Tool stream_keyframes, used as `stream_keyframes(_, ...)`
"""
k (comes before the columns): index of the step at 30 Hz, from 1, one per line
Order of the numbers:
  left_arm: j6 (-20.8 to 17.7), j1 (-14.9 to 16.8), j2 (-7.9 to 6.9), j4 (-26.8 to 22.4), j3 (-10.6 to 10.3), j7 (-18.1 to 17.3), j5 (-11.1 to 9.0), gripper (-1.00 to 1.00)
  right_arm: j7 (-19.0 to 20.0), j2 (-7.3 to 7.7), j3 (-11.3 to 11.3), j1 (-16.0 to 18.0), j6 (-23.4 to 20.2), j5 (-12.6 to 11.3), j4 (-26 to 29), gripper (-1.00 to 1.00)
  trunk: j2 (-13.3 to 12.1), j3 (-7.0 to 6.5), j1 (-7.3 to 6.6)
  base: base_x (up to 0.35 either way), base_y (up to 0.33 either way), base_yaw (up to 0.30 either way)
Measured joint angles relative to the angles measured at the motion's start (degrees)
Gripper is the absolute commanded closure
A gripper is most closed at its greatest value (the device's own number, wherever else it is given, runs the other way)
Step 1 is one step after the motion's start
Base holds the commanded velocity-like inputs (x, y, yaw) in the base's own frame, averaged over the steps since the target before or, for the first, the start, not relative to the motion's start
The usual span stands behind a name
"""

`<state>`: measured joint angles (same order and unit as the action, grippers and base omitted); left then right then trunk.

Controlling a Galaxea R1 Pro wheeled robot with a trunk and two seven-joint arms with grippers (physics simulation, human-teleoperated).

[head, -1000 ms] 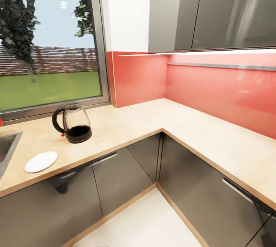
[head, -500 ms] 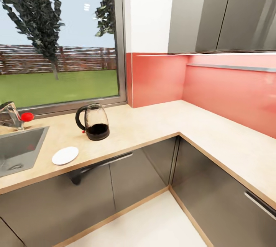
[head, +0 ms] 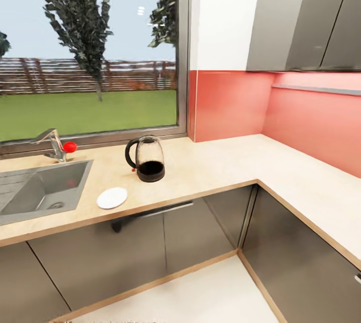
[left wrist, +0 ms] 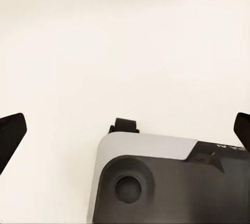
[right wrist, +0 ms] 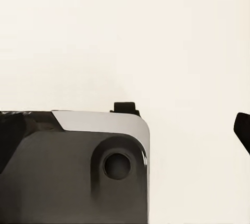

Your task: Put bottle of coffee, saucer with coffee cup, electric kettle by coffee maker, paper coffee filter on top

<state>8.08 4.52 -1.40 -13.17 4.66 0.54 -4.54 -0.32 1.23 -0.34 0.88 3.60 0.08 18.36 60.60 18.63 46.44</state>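
1. My head view has swung left since a second ago: the steel sink (head: 45, 190) and tap (head: 52, 143) are now in frame.
2. Rounded glass electric kettle (head: 146, 159) stands on the beige wood-look countertop (head: 220, 162); flat white saucer (head: 112, 197) lies just beside it, toward the front edge.
3. My left gripper (left wrist: 125, 130) fingers are spread wide over pale floor; right gripper (right wrist: 125, 130) likewise.

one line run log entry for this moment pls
phase: in transit | electric kettle: upright on countertop | saucer: empty, between kettle and sink | left gripper: open | right gripper: open
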Motion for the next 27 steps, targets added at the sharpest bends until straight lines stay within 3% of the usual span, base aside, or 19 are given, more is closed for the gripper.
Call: stream_keyframes(27,0.0,0.1,0.03,0.0,0.5,-0.1,-0.2,-1.00,0.0,0.00,0.0,0.0,0.0,0.0,-0.1,-1.00,-10.8,-4.42,-5.94,0.000,0.000,0.278)
